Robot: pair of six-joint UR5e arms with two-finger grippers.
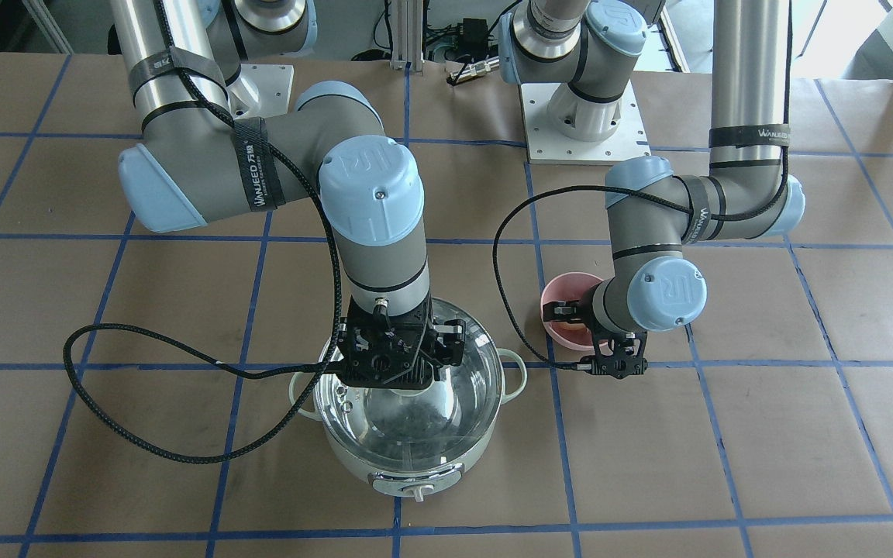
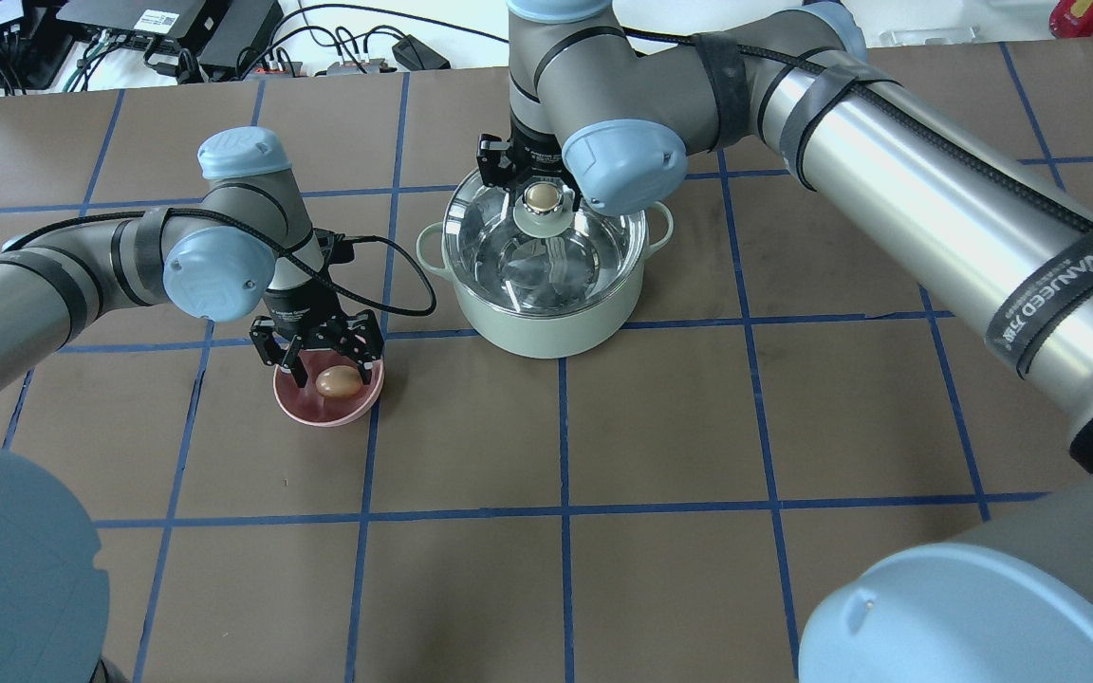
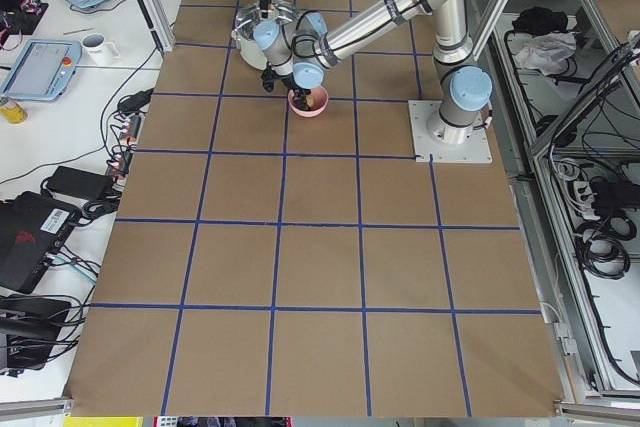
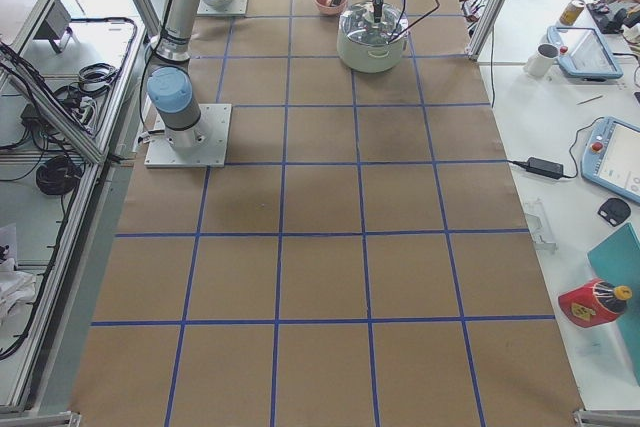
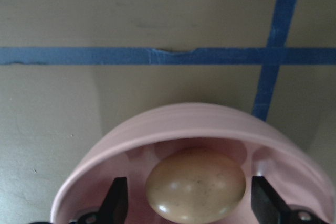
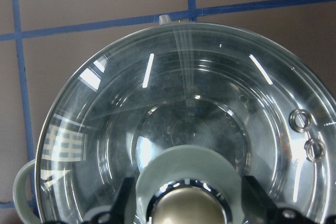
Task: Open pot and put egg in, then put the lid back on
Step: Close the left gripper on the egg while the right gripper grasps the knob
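The mint-green pot [image 2: 546, 323] stands mid-table with the glass lid [image 2: 499, 251] on it. My right gripper [image 6: 189, 203] is over the lid, open, with its fingers on either side of the beige knob [image 2: 540, 196] and a small gap on each side. The tan egg [image 2: 338, 381] lies in a pink bowl [image 2: 319, 415] to the pot's left. My left gripper [image 5: 191, 203] is lowered into the bowl, open, with its fingers [image 5: 118, 203] apart on both sides of the egg [image 5: 195, 184], not touching it.
The brown paper table has a blue tape grid [image 2: 561, 512]. The right arm's cable [image 1: 144, 387] loops over the table beside the pot. The pot's control knob [image 1: 418, 490] faces away from the robot. Monitors and gear sit beyond the table ends.
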